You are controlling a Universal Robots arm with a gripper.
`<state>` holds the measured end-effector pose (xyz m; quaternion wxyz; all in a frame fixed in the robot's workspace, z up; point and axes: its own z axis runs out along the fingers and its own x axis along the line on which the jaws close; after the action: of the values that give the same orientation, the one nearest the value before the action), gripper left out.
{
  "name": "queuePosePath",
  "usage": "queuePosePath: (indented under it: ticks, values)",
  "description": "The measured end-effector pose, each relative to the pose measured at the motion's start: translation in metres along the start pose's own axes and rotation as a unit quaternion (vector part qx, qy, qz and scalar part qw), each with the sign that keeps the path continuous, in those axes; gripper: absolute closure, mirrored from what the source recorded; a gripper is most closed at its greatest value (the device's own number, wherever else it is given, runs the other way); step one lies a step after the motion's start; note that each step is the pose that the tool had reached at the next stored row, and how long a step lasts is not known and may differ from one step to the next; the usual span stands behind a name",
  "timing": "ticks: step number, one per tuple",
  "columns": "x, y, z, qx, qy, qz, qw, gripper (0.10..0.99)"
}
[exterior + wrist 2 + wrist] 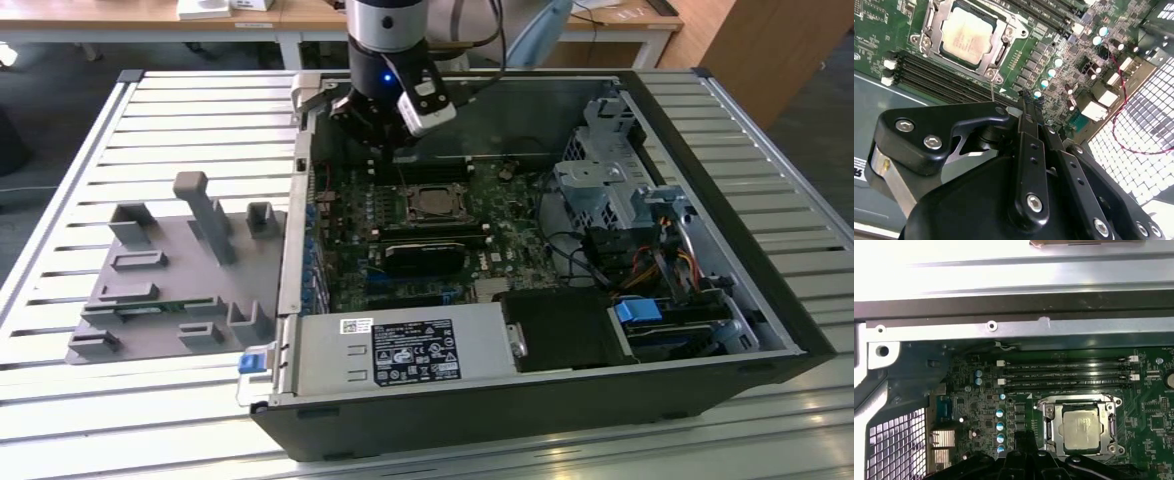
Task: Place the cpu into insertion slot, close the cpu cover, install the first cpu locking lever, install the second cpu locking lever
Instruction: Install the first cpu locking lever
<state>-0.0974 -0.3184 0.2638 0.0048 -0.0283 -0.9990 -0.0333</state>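
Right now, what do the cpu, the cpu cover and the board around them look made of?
The cpu: metal top, dull matte silvery-grey, with a soft glare. The cpu cover: thin stamped metal, probably steel, with brighter glints along its edges. The circuit board: green-coated laminate, likely fibreglass, carrying fine traces and soldered parts.

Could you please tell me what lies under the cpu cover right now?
The cpu sits beneath the cpu cover, its silvery top showing through the cover's square window. The cpu's edges and anything beneath it are covered.
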Motion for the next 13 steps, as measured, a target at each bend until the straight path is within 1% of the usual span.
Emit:
queuePosePath:
  ticks: [7,13]
  values:
    - [0.0016,0.0075,0.0043,0.0,-0.0004,0.0,1.0,0.98]
    - [0.0027,0.0113,0.0064,-0.0001,-0.0012,0.0,1.0,0.98]
